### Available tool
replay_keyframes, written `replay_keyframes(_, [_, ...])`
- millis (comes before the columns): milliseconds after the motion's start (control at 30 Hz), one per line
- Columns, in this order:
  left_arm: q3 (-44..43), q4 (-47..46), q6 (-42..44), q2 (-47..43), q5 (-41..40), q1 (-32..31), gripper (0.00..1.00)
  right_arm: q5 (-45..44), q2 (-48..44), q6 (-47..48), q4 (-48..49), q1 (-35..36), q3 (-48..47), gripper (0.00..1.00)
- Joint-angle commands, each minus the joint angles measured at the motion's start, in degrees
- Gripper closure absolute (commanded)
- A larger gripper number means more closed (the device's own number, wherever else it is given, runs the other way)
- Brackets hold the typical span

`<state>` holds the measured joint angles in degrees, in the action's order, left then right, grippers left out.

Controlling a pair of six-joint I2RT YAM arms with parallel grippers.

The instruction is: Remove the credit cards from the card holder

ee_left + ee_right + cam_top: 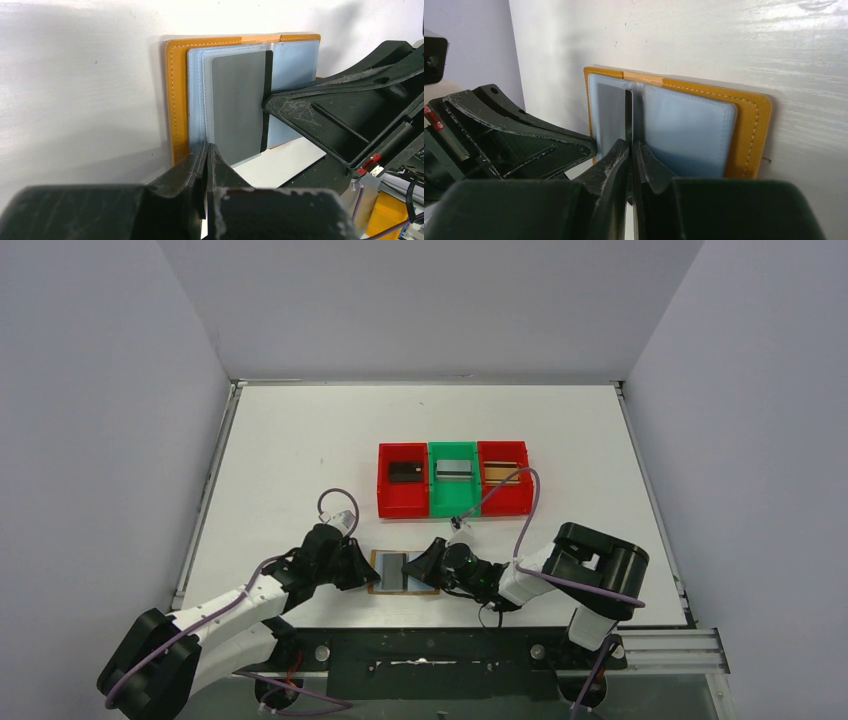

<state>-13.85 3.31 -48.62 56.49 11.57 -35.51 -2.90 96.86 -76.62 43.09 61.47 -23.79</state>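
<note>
A: Card holder first: where is it?

B: It lies open and flat on the worktop, near the 6 o'clock edge, between the two arms. Its long axis runs from 9 to 3 o'clock.

A: And the left fingers?

B: They are pressed together. The tips touch the 9 o'clock edge of the holder's 9 o'clock half. I think they only hold it down. I cannot tell if a leaf is between them.

A: What is in that half?

B: A grey card sits in the pale blue pockets, at 3 o'clock from the left tips. Its long axis goes from 12 to 6 o'clock. On its 3 o'clock side, toward the fold, its bare dark edge shows as a narrow strip with the same axis.

A: Then the right fingers?

B: Pressed together also. The strip lies at 12 o'clock from them and meets the line between the tips. I cannot tell if it is really pinched. These fingers are the nearer ones to it.

A: Which way should the card leave?

B: I judge toward 3 o'clock, because the free edges point to the fold. The pull should follow that line, with the left side steadying the holder.
</note>
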Motion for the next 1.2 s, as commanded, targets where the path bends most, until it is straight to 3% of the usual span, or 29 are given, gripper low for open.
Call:
replay_keyframes(0, [-1.62, 0.29, 1.33, -1.11, -0.59, -0.12, 1.0, -1.2, -1.6, 1.65, -1.88, -0.22, -1.08, 0.93])
replay_keyframes(233, [-1.55, 0.04, 1.32, -1.29, -0.54, -0.14, 1.0, -2.21, -2.86, 1.65, -3.05, -0.16, -0.32, 0.88])
replay_keyframes(467, [-1.34, -0.42, 1.42, -0.17, 0.73, -0.14, 1.0, 0.18, 1.34, 0.66, 5.1, -0.09, 0.13, 0.77])
replay_keyframes(567, [-1.83, -0.45, 1.49, 0.31, 1.25, -0.12, 1.0, 0.41, 2.32, 0.37, 7.17, -0.01, 0.39, 0.77])
replay_keyframes(733, [-2.43, 1.32, 2.03, 0.15, 0.12, -0.11, 1.0, -1.82, 0.5, 0.27, 5.0, 0.14, 1.23, 0.88])
replay_keyframes(933, [-2.59, 2.65, 1.95, -1.21, -1.19, -0.13, 1.0, -2.95, -2.0, 0.2, 2.27, 0.14, 2.54, 0.93])
replay_keyframes(1033, [-2.59, 2.77, 1.95, -1.36, -1.3, -0.15, 1.0, -2.49, -2.46, 0.34, 2.27, 0.14, 2.68, 0.93])
replay_keyframes(1167, [-2.55, 2.35, 1.87, -1.2, -1.05, -0.1, 1.0, -1.94, -2.1, 0.46, 2.2, 0.05, 2.17, 0.84])
